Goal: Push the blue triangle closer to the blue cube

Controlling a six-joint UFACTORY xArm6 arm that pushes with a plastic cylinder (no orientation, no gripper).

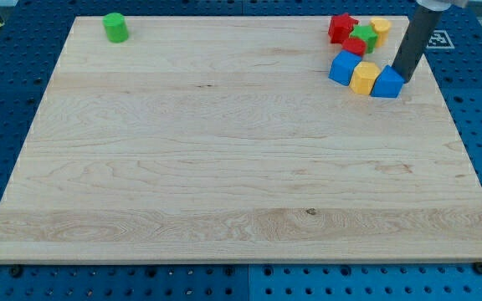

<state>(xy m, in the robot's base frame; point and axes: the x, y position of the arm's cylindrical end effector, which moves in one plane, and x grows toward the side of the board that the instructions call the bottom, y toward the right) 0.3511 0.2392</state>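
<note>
- Blue triangle (387,83): in the camera view it sits near the top right corner of the bench (224,184), touching a yellow block (364,78) on its left.
- Blue cube (344,68): it lies just beyond that yellow block, towards the view's left, so the yellow piece stands between the two blue ones.
- My tip (406,79) rests at the triangle's right side, touching it or very nearly; I cannot tell which.
- I carry no claw, only the rod, so there is nothing to open or close.
- Above the row sit a red block (342,28), a green block (365,36), a smaller red piece (354,45) and a second yellow block (380,29); a green cylinder (115,28) stands far off at top left.
- I judge the push is under way. Next calls for a steady shove leftward, which will likely carry the yellow block along too.
</note>
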